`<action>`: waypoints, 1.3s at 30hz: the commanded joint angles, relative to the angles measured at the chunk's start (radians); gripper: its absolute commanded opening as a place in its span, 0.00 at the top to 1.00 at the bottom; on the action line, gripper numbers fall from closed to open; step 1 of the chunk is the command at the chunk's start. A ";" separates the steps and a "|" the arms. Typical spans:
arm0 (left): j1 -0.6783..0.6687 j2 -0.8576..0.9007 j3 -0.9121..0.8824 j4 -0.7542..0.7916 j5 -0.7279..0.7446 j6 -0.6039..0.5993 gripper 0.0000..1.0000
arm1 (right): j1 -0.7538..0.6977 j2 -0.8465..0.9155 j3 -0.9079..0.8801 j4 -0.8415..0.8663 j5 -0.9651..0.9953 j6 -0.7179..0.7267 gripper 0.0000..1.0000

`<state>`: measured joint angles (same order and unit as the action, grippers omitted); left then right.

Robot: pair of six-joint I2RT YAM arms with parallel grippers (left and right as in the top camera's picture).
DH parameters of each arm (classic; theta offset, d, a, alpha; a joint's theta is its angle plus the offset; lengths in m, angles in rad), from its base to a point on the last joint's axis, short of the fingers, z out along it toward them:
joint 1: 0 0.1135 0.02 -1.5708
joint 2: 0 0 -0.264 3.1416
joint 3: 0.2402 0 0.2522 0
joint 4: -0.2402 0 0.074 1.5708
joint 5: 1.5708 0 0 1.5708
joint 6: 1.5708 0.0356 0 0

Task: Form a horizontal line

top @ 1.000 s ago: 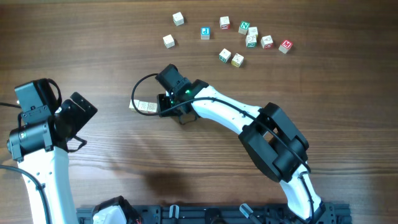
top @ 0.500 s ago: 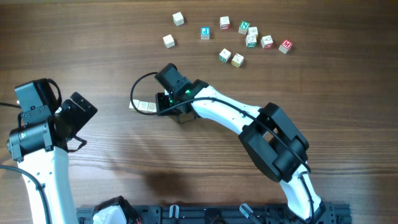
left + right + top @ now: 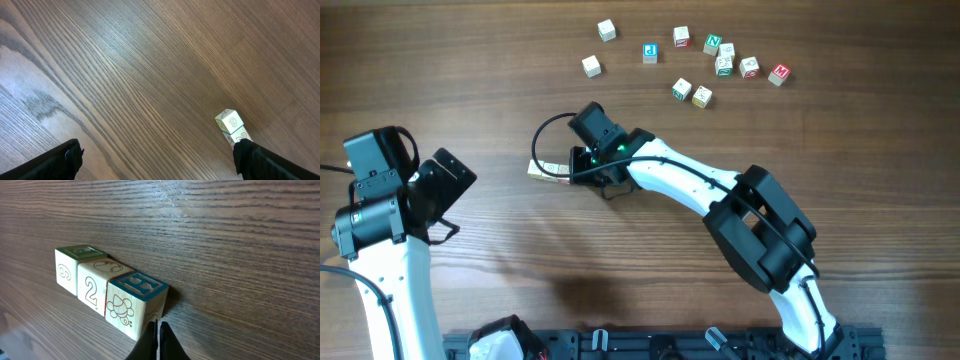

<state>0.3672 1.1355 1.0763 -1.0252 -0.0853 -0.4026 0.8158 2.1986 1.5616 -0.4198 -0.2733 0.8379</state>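
The horizontal line (image 3: 112, 292) is a row of three cream letter cubes touching edge to edge; in the overhead view (image 3: 546, 170) it shows beside my right wrist. My right gripper (image 3: 156, 340) is shut and empty, its tips at the right cube's near corner. In the overhead view the right gripper (image 3: 582, 172) is mostly hidden under its wrist. My left gripper (image 3: 155, 160) is open and empty over bare wood; the row's end (image 3: 231, 125) shows by its right finger. In the overhead view the left gripper (image 3: 450, 180) sits at the left.
Several loose coloured-letter cubes (image 3: 710, 70) lie scattered at the back of the wooden table (image 3: 500, 60). A black cable (image 3: 542, 135) loops beside the right wrist. A dark rail (image 3: 650, 345) runs along the front edge.
My right gripper has shifted slightly left against the row, covering more of it from above. The left arm has not moved.
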 commanded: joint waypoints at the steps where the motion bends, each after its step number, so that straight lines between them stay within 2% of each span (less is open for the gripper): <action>1: 0.005 0.006 0.008 0.002 -0.014 -0.010 0.00 | 0.006 0.043 -0.004 0.009 -0.017 0.026 0.96; 19: 0.005 0.006 0.008 0.002 -0.013 -0.010 0.00 | 0.006 0.051 -0.004 0.102 -0.039 0.000 0.95; 23: 0.005 0.006 0.008 0.002 -0.013 -0.010 0.00 | 0.004 0.053 -0.004 0.097 0.035 0.000 0.96; 27: 0.005 0.006 0.008 0.002 -0.014 -0.010 0.00 | -0.019 0.033 -0.003 0.039 0.109 0.000 0.95; 29: 0.005 0.006 0.008 0.002 -0.014 -0.010 0.00 | -0.052 -0.032 -0.002 -0.045 0.188 -0.005 0.96; 31: 0.005 0.006 0.008 0.002 -0.013 -0.010 0.00 | -0.062 -0.094 -0.002 -0.077 0.241 -0.081 0.95; 34: 0.005 0.006 0.008 0.002 -0.014 -0.010 0.00 | -0.062 -0.158 -0.002 -0.158 0.312 -0.083 0.95; 35: 0.005 0.006 0.008 0.002 -0.014 -0.010 0.00 | -0.066 -0.195 -0.002 -0.191 0.340 -0.082 0.89; 36: 0.005 0.006 0.008 0.002 -0.014 -0.010 0.00 | -0.072 -0.233 -0.002 -0.217 0.361 -0.082 0.71; 37: 0.005 0.006 0.008 0.002 -0.014 -0.009 0.00 | -0.085 -0.286 -0.002 -0.249 0.391 -0.081 0.32; 38: 0.005 0.006 0.008 0.002 -0.014 -0.010 0.00 | -0.124 -0.417 -0.001 -0.348 0.513 -0.079 0.01; 39: 0.005 0.006 0.008 0.002 -0.014 -0.010 0.00 | -0.142 -0.479 -0.001 -0.388 0.578 -0.079 0.00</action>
<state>0.3672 1.1355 1.0763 -1.0252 -0.0853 -0.4026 0.7322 1.9194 1.5600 -0.7082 0.0853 0.7601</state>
